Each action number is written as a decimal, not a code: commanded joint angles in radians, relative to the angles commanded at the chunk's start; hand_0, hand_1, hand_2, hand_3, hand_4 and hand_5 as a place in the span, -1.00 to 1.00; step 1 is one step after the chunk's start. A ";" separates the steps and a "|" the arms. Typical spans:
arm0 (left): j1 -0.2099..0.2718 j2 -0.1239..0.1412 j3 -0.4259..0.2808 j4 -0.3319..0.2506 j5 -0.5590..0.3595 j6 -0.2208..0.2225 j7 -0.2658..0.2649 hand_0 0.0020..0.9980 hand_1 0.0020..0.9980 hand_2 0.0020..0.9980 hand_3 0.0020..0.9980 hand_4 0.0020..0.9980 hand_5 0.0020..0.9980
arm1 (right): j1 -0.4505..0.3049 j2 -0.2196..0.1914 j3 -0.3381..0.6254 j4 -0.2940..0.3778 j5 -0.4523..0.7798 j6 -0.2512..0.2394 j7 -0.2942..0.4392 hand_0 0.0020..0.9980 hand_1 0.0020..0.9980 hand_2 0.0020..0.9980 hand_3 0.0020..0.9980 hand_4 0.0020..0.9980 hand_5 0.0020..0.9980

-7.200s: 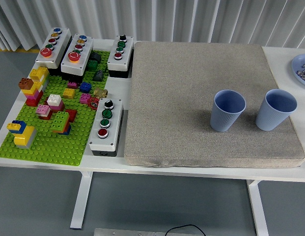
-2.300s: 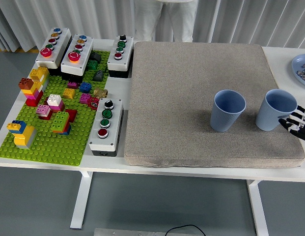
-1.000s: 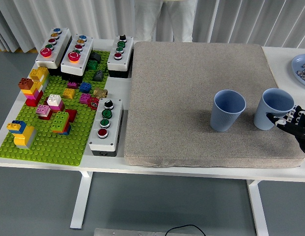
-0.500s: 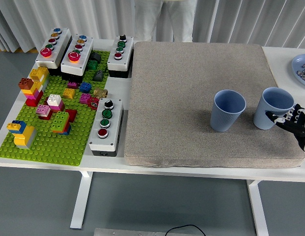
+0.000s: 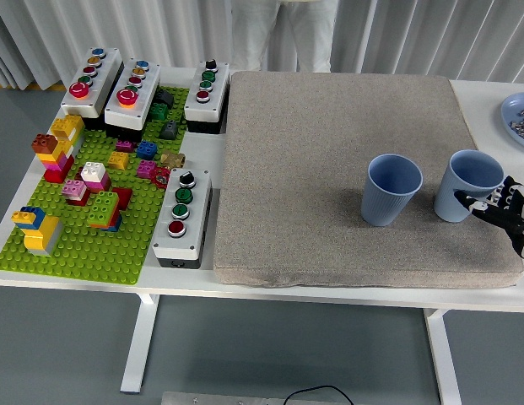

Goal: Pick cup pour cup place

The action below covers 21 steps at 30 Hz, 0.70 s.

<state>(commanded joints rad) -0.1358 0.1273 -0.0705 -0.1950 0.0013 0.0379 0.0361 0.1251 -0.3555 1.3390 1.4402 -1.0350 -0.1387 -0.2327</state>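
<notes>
Two light blue ribbed cups stand on the grey mat (image 5: 321, 143). The left cup (image 5: 391, 191) is upright near the mat's middle right. Close to the mat's right edge, the right cup (image 5: 466, 180) stands upright. My right hand (image 5: 489, 205) comes in from the right edge and wraps the lower side of the right cup, thumb in front and fingers (image 5: 508, 199) behind it. What is inside the cups cannot be made out. The left arm does not show.
A green baseplate (image 5: 76, 245) with coloured bricks fills the left of the table. Several button boxes (image 5: 182, 216) stand around it. A blue plate (image 5: 520, 118) with small parts sits at the far right. A person (image 5: 283, 34) stands behind the table.
My right hand came in from the right edge and closed around the right cup. That cup shifted a little left and still stands upright. A person appeared at the far side.
</notes>
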 joint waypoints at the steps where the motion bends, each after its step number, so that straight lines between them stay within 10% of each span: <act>1: 0.000 0.000 0.000 0.000 0.000 0.000 0.000 0.39 0.43 0.45 0.25 -0.03 0.85 | 0.001 0.000 -0.001 -0.001 0.000 0.000 0.000 0.82 0.70 0.78 0.80 0.64 -0.18; 21: 0.000 -0.001 -0.001 0.000 0.001 0.000 0.000 0.39 0.43 0.45 0.25 -0.03 0.85 | 0.019 0.012 -0.003 -0.022 0.006 -0.006 -0.002 0.82 0.70 0.76 0.79 0.62 -0.19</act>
<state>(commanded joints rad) -0.1355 0.1266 -0.0716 -0.1952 0.0021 0.0383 0.0360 0.1442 -0.3438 1.3357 1.4184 -1.0294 -0.1449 -0.2345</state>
